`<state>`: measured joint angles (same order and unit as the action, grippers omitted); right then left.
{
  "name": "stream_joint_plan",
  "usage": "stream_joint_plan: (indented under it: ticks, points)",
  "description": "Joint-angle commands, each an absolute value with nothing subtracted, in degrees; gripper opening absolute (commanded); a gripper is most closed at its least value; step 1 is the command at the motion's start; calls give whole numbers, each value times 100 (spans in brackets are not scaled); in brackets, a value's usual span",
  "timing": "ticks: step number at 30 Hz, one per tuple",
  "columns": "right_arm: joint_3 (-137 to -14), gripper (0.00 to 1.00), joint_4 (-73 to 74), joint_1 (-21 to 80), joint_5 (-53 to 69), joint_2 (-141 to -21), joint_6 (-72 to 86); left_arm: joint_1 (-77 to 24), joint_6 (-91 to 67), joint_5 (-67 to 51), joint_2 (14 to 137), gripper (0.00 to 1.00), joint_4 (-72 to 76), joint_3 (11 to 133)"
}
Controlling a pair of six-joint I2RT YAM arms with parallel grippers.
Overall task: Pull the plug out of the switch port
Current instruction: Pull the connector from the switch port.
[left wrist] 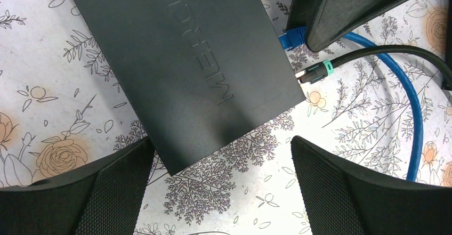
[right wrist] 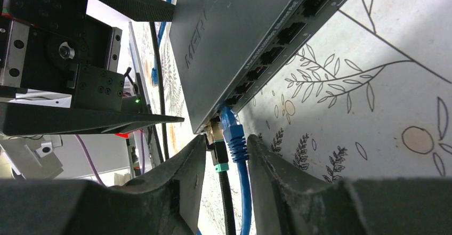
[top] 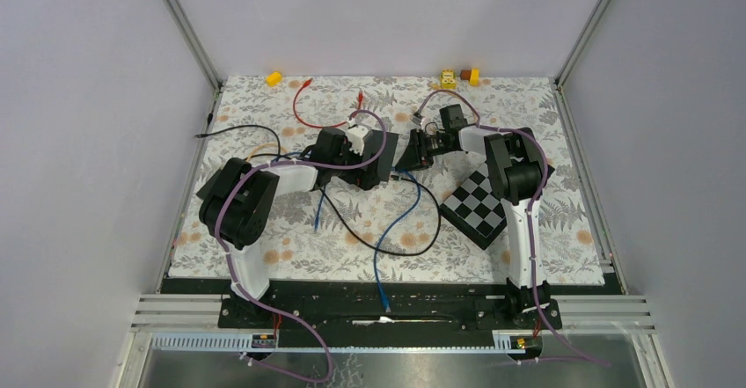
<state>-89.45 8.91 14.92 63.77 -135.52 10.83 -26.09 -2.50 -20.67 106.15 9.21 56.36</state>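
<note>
Right wrist: we're straddling blue plug [right wrist: 233,134] and black plug [right wrist: 215,135] with right gripper [right wrist: 226,140], can't tell if clamped, both seated in the switch [right wrist: 240,22]; left gripper [left wrist: 221,144] hanging wide open, so pulling risks dragging the switch or both plugs.

Your left gripper [left wrist: 221,150] hangs over the switch [left wrist: 181,70] mid-table. At the switch's right end, a plug [right wrist: 233,134] and a second plug [right wrist: 216,139] sit side by side between your right gripper's [right wrist: 226,144] fingers. A board [top: 475,203] lies nearer you, rightward.
</note>
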Motion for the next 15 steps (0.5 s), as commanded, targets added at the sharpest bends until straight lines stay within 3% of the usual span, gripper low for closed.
stream_joint_plan:
  ticks: [1,15]
  points:
    - [-8786,42,705,1606,5932,-13736,1027,-2654,-224,-2392,10635,99,1093,5610]
    - [-8798,42,581,1649,5883,-13806,1143,-2654,-255,-2455,10544,98,1202,5546]
